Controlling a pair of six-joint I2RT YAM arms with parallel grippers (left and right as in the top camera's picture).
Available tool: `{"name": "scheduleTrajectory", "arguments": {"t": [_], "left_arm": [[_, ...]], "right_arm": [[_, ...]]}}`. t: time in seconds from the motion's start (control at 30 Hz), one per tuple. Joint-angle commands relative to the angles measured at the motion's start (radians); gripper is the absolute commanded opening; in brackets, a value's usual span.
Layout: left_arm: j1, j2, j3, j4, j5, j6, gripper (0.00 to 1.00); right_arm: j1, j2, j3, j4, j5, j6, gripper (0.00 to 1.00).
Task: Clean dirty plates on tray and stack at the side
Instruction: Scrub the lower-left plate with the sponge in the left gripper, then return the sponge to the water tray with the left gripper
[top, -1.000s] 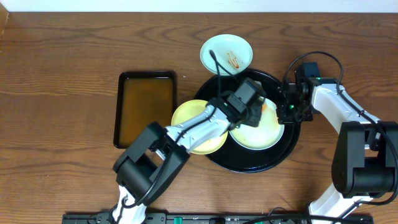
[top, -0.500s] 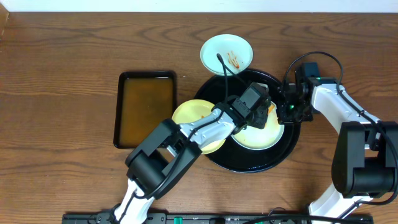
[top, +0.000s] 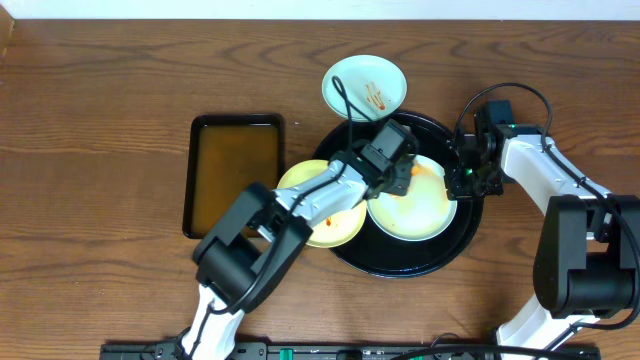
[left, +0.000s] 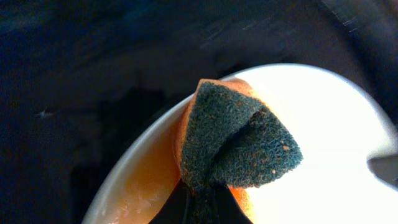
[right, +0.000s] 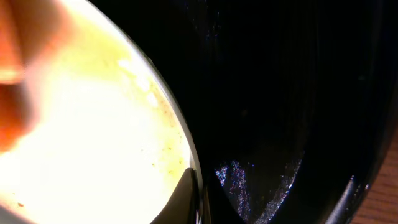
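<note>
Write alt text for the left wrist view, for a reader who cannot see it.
A folded sponge, dark green scouring side outward over orange foam, is pinched in the left gripper and rests on the edge of a pale plate. Orange-brown liquid smears the plate beside it; the glossy black tray lies around the plate.

The first plate (top: 420, 215) lies in the round tray (top: 400, 268), the sponge (left: 233, 140) on its left edge; the second plate (top: 330, 230) overlaps the tray's left rim, the third plate (top: 385, 75) sits just behind, the rectangular tray (top: 236, 120) farther left.
</note>
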Motion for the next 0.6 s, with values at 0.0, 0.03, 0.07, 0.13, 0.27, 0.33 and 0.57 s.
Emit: {"name": "scheduleTrajectory", "arguments": {"t": [0.0,0.03,0.07,0.13,0.27,0.33,0.57], "left_arm": [[0.017,-0.071,-0.013,-0.093,-0.037,0.027,0.08],[0.016,-0.113,-0.013,-0.122,-0.016,0.027,0.07],[0.016,-0.146,-0.013,-0.143,-0.008,0.027,0.07],[0.020,-0.229,-0.013,-0.200,-0.010,0.027,0.07],[0.053,-0.332,-0.013,-0.269,-0.010,0.027,0.07],[0.089,-0.378,-0.013,-0.311,-0.010,0.027,0.07],[0.274,-0.472,-0.013,-0.474,-0.158,0.027,0.07]], "right_arm": [[0.007,0.023,-0.012,-0.010,0.014,0.006,0.01],[0.007,0.023,-0.012,-0.008,0.014,0.006,0.01],[0.007,0.023,-0.012,-0.007,0.014,0.006,0.01],[0.006,0.023,-0.012,-0.004,0.014,0.006,0.01],[0.006,0.023,-0.012,0.005,0.014,0.006,0.02],[0.007,0.023,-0.012,0.018,0.011,0.006,0.05],[0.007,0.039,-0.045,0.089,-0.082,0.006,0.01]]}}
